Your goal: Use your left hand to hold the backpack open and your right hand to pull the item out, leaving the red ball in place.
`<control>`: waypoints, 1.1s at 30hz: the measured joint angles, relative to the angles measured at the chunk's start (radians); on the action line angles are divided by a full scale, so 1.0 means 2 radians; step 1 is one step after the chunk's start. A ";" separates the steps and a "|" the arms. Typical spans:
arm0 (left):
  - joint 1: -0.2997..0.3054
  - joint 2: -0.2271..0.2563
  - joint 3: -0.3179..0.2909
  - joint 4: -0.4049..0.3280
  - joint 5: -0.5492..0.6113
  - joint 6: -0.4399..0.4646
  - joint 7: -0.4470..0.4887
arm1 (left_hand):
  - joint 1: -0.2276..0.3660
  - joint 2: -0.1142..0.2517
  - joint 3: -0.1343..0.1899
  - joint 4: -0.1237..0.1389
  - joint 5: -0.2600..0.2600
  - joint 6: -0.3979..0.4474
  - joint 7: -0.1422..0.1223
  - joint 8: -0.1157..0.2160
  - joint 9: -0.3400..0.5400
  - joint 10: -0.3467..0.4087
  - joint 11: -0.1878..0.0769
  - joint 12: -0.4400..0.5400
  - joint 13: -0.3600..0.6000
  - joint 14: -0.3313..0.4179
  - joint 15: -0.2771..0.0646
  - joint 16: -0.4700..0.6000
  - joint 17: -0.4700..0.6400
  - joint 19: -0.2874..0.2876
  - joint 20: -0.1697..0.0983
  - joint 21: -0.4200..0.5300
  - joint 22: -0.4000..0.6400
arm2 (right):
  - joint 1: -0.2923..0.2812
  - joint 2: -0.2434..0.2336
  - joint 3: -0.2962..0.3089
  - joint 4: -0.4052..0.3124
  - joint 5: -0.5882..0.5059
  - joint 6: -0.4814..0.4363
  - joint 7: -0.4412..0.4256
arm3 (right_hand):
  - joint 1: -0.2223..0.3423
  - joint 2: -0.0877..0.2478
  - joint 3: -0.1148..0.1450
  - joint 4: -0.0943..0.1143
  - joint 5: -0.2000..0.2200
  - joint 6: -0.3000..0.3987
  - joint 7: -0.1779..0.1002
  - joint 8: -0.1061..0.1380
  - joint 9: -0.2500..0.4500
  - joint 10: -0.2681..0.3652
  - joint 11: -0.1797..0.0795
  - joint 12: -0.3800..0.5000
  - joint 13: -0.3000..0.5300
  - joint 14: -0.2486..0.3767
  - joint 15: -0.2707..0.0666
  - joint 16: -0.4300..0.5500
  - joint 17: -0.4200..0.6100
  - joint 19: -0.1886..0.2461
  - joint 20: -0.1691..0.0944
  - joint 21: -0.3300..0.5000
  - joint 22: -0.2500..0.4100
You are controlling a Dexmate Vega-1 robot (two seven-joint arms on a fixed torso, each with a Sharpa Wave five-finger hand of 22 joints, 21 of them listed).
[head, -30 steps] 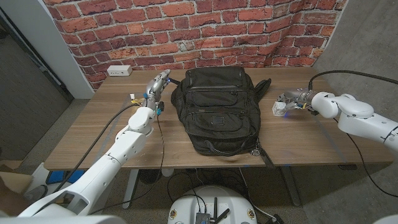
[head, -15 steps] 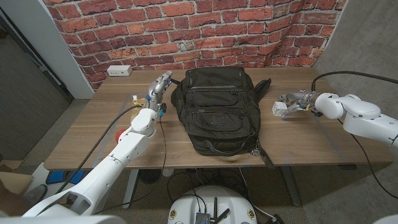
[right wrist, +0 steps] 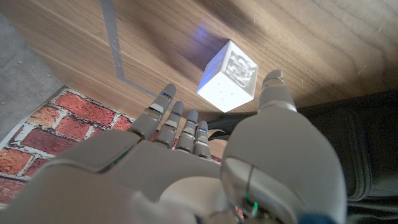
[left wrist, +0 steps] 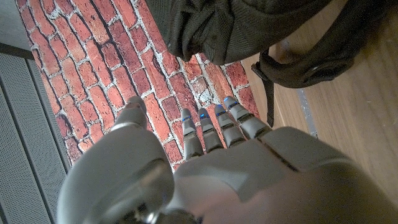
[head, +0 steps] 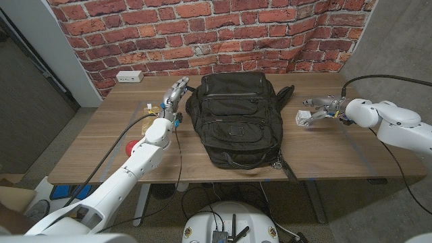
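The black backpack (head: 235,120) lies in the middle of the table. A white cube (head: 303,118) sits on the wood at its 3 o'clock, already out. The right hand (head: 322,108) beside it has spread fingers, holding nothing. The left hand (head: 173,96), at 9 o'clock, is empty too, fingers apart. Little looks left to do

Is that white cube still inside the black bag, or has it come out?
Out. The white cube sits on the wooden table, apart from the black backpack, by the right hand.
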 measured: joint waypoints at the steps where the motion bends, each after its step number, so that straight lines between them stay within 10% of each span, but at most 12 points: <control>1: 0.000 0.000 0.000 0.000 0.000 0.000 0.000 | 0.000 0.000 0.000 0.000 0.000 -0.002 0.000 0.000 0.000 -0.001 0.000 0.000 0.000 -0.002 0.002 0.000 0.000 -0.002 -0.002 0.000 0.000 | 0.000 0.000 0.000 0.000 0.002 0.000 -0.001 | -0.005 0.001 -0.002 0.002 0.000 0.000 0.000 0.000 -0.001 0.000 0.000 0.000 0.000 0.000 0.000 0.000 -0.001 0.000 0.000 0.000 0.000; 19: 0.001 -0.004 0.000 0.016 0.033 -0.020 0.030 | -0.011 0.007 -0.003 0.003 0.000 -0.013 0.001 0.000 0.000 -0.015 0.001 -0.002 0.000 -0.012 0.004 0.000 0.001 -0.013 -0.002 -0.002 0.000 | -0.025 0.012 0.036 -0.004 0.057 -0.008 -0.067 | -0.117 0.020 -0.034 0.055 0.012 0.016 0.003 0.006 -0.002 0.015 -0.011 0.010 -0.026 0.015 -0.014 0.008 -0.014 0.011 -0.011 0.000 0.000; 33: 0.005 -0.005 -0.007 0.019 0.047 -0.033 0.047 | -0.020 0.012 -0.001 0.004 0.000 -0.015 0.003 0.000 0.000 -0.015 0.001 -0.002 0.000 -0.012 0.004 0.000 0.001 -0.013 -0.002 -0.002 0.000 | -0.048 0.044 0.062 0.002 0.115 -0.015 -0.130 | -0.141 0.031 -0.038 0.067 0.015 0.023 0.001 0.010 -0.004 0.022 -0.013 0.010 -0.035 0.019 -0.019 0.012 -0.019 0.021 -0.017 0.000 0.000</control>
